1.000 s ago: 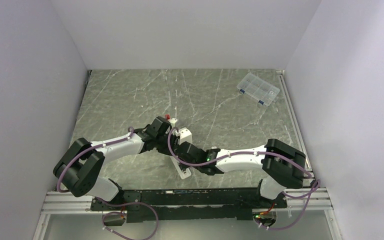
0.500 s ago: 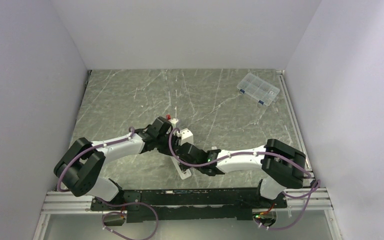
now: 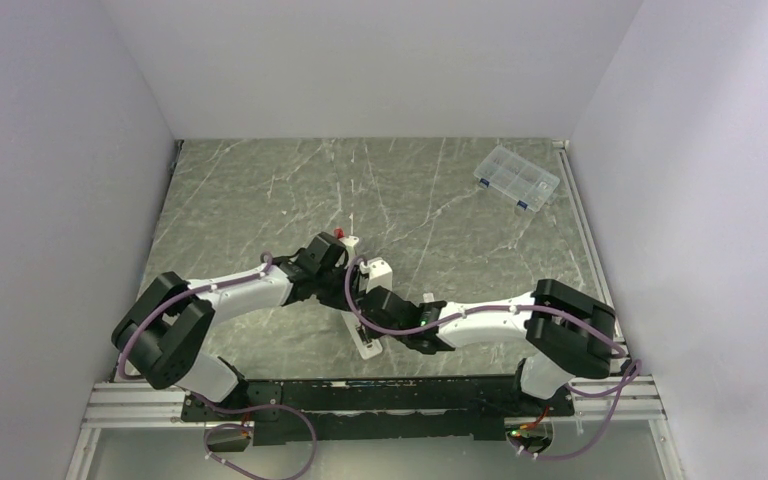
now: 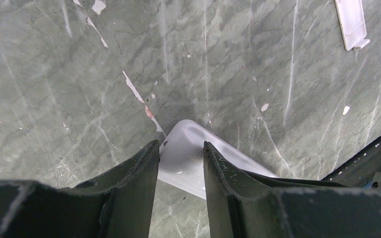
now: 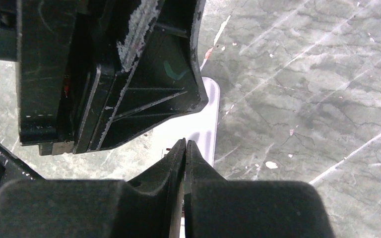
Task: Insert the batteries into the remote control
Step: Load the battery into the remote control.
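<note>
The right arm has shifted slightly right and its pincer has closed the last bit, while the remote (image 3: 368, 344) has stayed put on the table (image 3: 260, 190), mid-width and towards the near edge. The left gripper (image 4: 180, 150) grasps the remote by its sides. The right gripper (image 5: 185, 148) is clenched on nothing, its tips over the remote's white body (whether they press on it I cannot tell). A dark battery shows in the remote's open compartment. I judge the closed tips are seating something, so loading looks under way, not finished. A loose white sliver (image 4: 351, 22) lies well apart.
</note>
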`<state>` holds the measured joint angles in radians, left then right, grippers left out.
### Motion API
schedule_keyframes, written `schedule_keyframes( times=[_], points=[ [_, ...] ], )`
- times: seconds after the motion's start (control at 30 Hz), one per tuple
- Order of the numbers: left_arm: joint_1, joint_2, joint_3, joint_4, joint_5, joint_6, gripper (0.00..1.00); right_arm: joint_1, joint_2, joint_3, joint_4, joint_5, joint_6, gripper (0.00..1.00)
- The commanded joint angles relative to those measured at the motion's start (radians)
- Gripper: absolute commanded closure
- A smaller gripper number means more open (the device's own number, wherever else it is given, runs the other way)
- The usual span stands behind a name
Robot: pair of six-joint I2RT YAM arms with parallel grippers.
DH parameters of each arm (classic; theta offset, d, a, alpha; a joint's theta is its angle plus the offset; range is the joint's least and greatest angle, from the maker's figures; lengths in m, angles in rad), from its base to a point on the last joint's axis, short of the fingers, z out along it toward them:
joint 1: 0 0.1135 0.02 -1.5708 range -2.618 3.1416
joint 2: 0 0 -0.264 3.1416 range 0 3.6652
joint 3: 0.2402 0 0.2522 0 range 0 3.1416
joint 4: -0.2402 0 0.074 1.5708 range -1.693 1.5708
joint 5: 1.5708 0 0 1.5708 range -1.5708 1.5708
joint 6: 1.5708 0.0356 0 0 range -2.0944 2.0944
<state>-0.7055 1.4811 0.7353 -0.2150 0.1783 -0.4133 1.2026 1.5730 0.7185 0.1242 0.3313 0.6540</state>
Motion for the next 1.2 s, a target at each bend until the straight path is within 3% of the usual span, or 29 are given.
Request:
schedule_keyframes(
  times=[0.0, 0.6, 1.17],
  points=[
    [-0.016, 0.027, -0.007, -0.068, -0.015, 0.004, 0.58, 0.006, -0.024, -0.032, -0.019, -0.012, 0.023, 0.95],
    [-0.017, 0.015, -0.004, -0.078, -0.014, -0.002, 0.59, 0.044, -0.043, -0.013, -0.075, 0.051, 0.044, 0.95],
    [-0.016, -0.119, -0.027, -0.09, -0.052, -0.049, 0.48, 0.045, -0.073, 0.018, -0.101, 0.078, 0.021, 0.93]
  ],
)
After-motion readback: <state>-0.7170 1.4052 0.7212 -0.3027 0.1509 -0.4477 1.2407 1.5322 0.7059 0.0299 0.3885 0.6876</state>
